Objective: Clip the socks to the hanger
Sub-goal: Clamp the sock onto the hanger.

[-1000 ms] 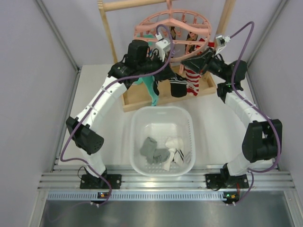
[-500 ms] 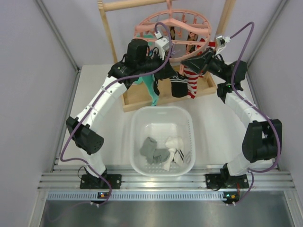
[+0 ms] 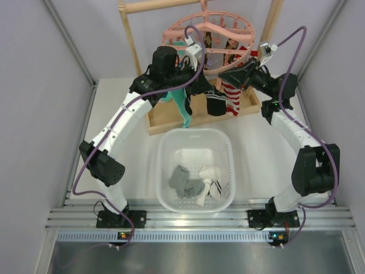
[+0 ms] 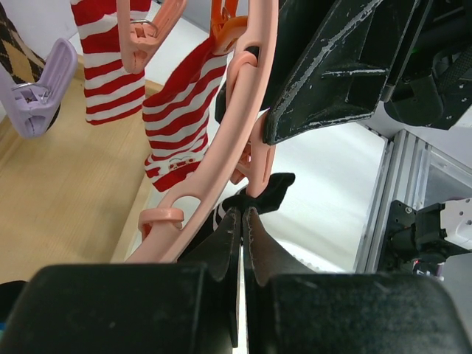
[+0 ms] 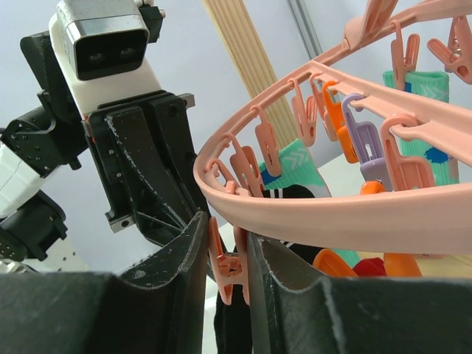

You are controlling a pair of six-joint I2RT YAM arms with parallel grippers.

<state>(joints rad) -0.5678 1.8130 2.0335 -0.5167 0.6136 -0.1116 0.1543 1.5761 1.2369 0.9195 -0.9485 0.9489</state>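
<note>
The pink round hanger (image 3: 212, 24) hangs from the wooden rack. My left gripper (image 4: 242, 215) is shut on the top edge of a black sock (image 4: 271, 190) with white stripes, holding it right under a pink peg (image 4: 253, 161) on the hanger's outer ring (image 4: 247, 103). My right gripper (image 5: 227, 237) is shut on that same peg (image 5: 225, 271), squeezing its upper arms just below the ring (image 5: 332, 214). The sock (image 5: 234, 328) hangs beneath the peg; whether it sits inside the peg's mouth I cannot tell. From above, the sock (image 3: 215, 106) dangles between both grippers.
Red-and-white striped socks (image 3: 231, 98) and a teal sock (image 3: 183, 109) hang from other pegs. The wooden rack's base (image 3: 171, 123) lies behind a white basket (image 3: 165, 149) holding several grey, white and black socks (image 3: 183, 181). Grey walls close in on both sides.
The left gripper has nudged the black sock slightly up toward the peg. The right gripper has stayed on the peg.
</note>
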